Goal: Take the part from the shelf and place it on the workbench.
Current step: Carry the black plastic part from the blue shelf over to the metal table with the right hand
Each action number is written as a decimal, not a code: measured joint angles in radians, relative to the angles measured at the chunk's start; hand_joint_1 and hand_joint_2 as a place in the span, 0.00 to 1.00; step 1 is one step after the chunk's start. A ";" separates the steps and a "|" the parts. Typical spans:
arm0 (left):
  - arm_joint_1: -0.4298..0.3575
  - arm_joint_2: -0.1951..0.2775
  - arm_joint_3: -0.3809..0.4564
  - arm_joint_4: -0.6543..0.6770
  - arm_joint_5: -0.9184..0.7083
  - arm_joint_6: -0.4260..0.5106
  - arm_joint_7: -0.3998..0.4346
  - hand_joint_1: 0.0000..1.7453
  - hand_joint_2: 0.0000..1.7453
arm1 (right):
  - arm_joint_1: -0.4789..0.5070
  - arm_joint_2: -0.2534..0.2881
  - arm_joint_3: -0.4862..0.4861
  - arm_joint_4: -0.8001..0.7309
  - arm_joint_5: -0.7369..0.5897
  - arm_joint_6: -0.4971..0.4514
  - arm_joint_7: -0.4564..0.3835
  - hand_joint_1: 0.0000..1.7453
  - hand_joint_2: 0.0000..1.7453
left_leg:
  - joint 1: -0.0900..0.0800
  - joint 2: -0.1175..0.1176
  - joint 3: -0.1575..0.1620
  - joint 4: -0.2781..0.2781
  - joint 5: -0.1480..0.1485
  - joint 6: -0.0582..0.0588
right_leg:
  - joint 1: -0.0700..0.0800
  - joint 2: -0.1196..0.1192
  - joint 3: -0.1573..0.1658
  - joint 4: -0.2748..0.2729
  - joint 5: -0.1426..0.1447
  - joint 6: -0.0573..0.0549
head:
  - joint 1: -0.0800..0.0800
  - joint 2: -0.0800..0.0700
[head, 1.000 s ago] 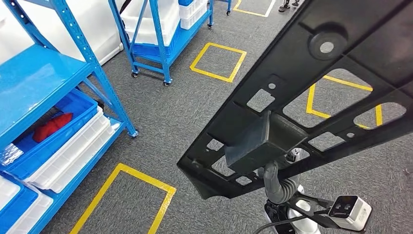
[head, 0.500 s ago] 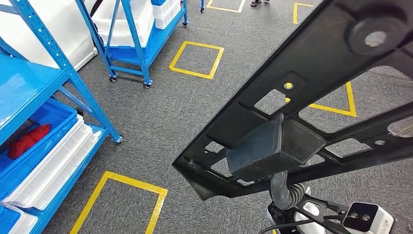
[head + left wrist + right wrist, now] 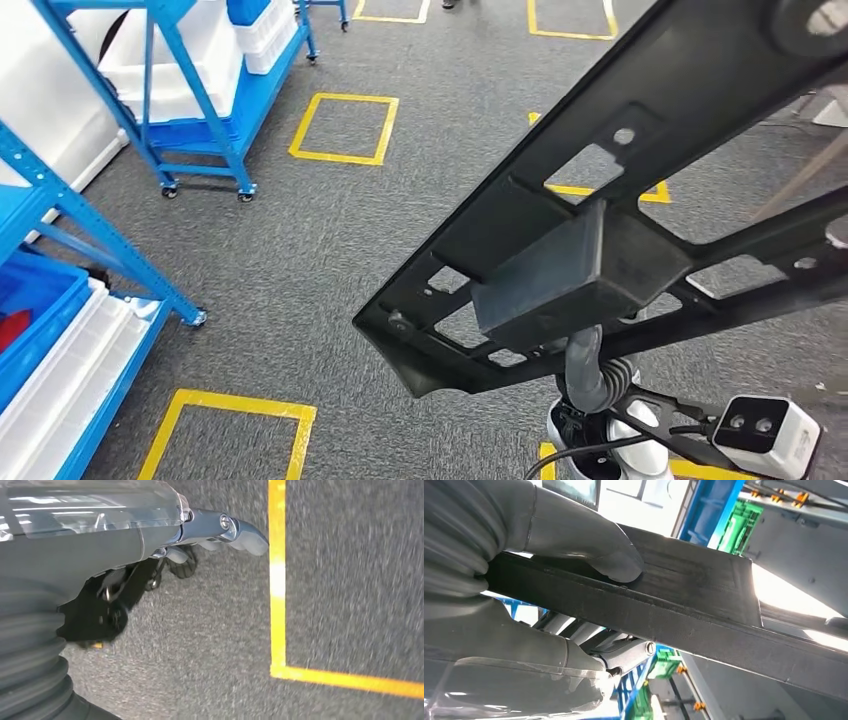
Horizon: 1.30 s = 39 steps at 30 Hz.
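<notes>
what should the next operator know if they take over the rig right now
Right hand: grips the black part, thumb pressed on its upper face, fingers beneath.
Left hand: holds nothing, hanging over grey carpet by a yellow floor line; whether its fingers are apart or curled is unclear.
Part: off the shelf, carried in the air in front of the robot, above the floor. The blue shelf stands to the robot's left.
Done: part taken from the shelf.
Left: reach the workbench and set the part down on it.
</notes>
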 joint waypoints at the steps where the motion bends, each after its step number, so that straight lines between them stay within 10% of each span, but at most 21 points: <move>1: -0.001 0.000 0.000 0.000 0.000 0.001 0.001 0.00 1.00 | -0.003 0.000 0.000 0.001 -0.002 -0.004 0.002 1.00 1.00 | -0.001 -0.011 0.014 -0.032 0.007 0.004 | 0.000 0.008 -0.003 0.003 0.000 0.006 | 0.000 0.000; 4: -0.004 -0.001 0.001 0.000 0.000 0.007 0.011 0.00 1.00 | 0.002 0.001 0.000 -0.001 0.009 -0.011 -0.001 1.00 1.00 | -0.004 0.003 0.020 -0.049 0.011 0.022 | -0.005 0.022 -0.011 0.002 0.003 0.024 | 0.000 0.000; 6: -0.003 -0.002 0.002 0.000 0.000 0.013 0.021 0.00 1.00 | 0.011 0.000 0.001 -0.008 0.023 -0.013 -0.004 1.00 1.00 | -0.002 0.022 0.024 -0.061 0.018 0.037 | -0.004 -0.015 -0.027 0.036 -0.022 0.032 | 0.000 0.000; 9: 0.003 0.001 0.008 0.000 0.000 0.017 0.025 0.00 1.00 | 0.030 0.000 0.007 -0.013 0.035 -0.019 -0.010 1.00 1.00 | -0.006 0.056 0.025 -0.065 0.018 0.046 | -0.007 -0.077 -0.114 0.212 -0.111 0.041 | 0.000 0.000; 11: 0.004 0.003 0.016 0.000 0.000 0.023 0.025 0.00 1.00 | 0.049 0.000 0.011 -0.013 0.034 -0.021 -0.016 1.00 1.00 | -0.008 0.078 0.026 -0.065 0.014 0.045 | -0.011 -0.085 -0.146 0.276 -0.121 0.046 | 0.000 0.000; 15: 0.003 0.009 0.033 0.000 0.000 0.034 0.022 0.00 1.00 | 0.059 0.000 0.011 -0.004 0.017 -0.008 -0.020 1.00 1.00 | -0.011 0.115 0.037 -0.064 0.003 0.032 | -0.007 -0.136 -0.032 0.054 -0.016 0.037 | 0.000 0.000; 19: -0.001 0.018 0.042 -0.001 0.000 0.030 0.018 0.00 1.00 | 0.061 -0.002 0.010 0.010 0.007 -0.003 -0.019 1.00 1.00 | -0.015 0.145 0.047 -0.063 -0.008 0.009 | 0.003 -0.129 -0.007 -0.003 -0.005 0.011 | 0.000 0.000; 22: -0.005 0.022 0.045 -0.001 0.000 0.027 0.021 0.00 1.00 | 0.059 -0.004 0.010 0.016 0.000 -0.004 -0.020 1.00 1.00 | -0.007 0.095 0.021 0.010 -0.059 -0.004 | -0.003 -0.099 0.002 -0.015 0.001 -0.008 | 0.000 0.000; 26: 0.002 0.022 0.050 -0.001 0.000 0.026 0.020 0.00 1.00 | 0.064 -0.008 0.010 0.026 -0.006 -0.004 -0.019 1.00 1.00 | -0.004 0.044 -0.095 0.235 -0.139 -0.008 | 0.002 -0.050 0.002 -0.014 0.000 -0.017 | 0.000 0.000; 30: 0.002 0.022 0.052 -0.001 0.000 0.026 0.014 0.00 1.00 | 0.067 -0.012 0.010 0.037 -0.009 -0.004 -0.021 1.00 1.00 | -0.002 0.004 -0.014 0.025 -0.012 0.002 | 0.002 0.000 0.002 -0.003 -0.004 -0.010 | 0.000 0.000; 34: 0.000 0.021 0.052 -0.001 0.000 0.024 0.008 0.00 1.00 | 0.067 -0.017 0.009 0.048 -0.017 -0.004 -0.025 1.00 1.00 | -0.005 -0.012 0.019 -0.051 0.009 0.016 | -0.001 0.038 -0.010 -0.001 0.000 0.014 | 0.000 0.000; 39: -0.001 0.020 0.052 -0.001 0.000 0.025 0.016 0.00 1.00 | 0.053 -0.031 0.008 0.060 -0.043 -0.004 -0.037 1.00 1.00 | -0.004 0.043 0.026 -0.071 0.020 0.041 | -0.002 -0.065 -0.094 0.172 -0.098 0.033 | 0.000 0.000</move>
